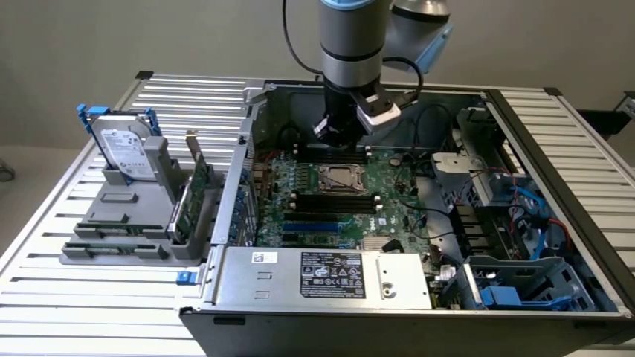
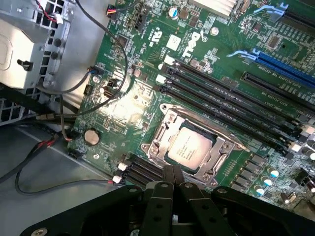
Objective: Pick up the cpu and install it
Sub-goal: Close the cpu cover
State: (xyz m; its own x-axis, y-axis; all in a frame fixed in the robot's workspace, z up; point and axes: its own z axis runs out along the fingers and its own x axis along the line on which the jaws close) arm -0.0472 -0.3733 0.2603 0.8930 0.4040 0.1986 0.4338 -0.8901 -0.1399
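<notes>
The cpu is a silvery square chip lying in the metal-framed socket on the green motherboard. In the exterior view the cpu sits at the middle of the board inside the open computer case. My gripper hangs just above the board beside the socket's edge, with its black fingers pressed together and nothing between them. Seen from the exterior view, the gripper hovers above the board, on the far side of the socket.
Black memory slots run alongside the socket, with a blue slot beyond them. Loose cables lie on the case floor. A labelled power supply is at the case front. A hard drive stands in a grey holder at the exterior view's left.
</notes>
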